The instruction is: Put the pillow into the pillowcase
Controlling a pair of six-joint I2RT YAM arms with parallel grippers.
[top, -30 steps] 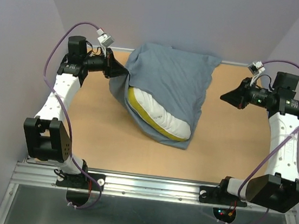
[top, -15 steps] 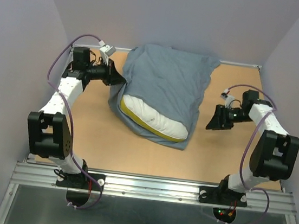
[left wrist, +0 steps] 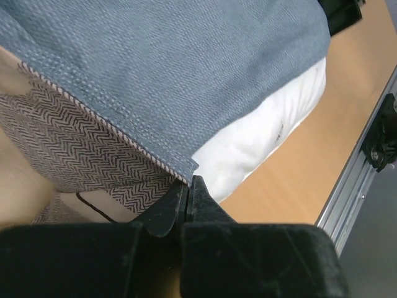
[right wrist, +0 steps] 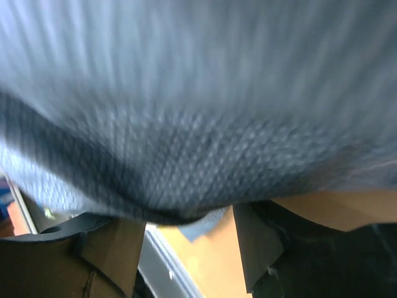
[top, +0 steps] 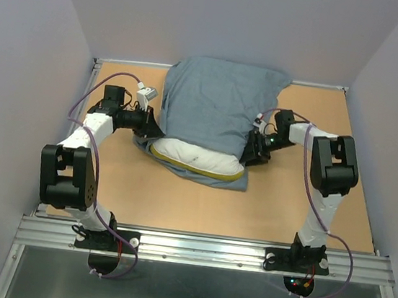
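left gripper point(left wrist: 189, 192) clamped on pillowcase point(top: 215, 107) hem; right gripper point(right wrist: 189, 242) gaping at opposite edge. We catch top hem layer only, clear of pillow point(top: 194, 157).

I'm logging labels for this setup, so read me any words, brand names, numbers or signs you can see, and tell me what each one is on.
None: no readable text shows on the pillowcase, the pillow or the table.
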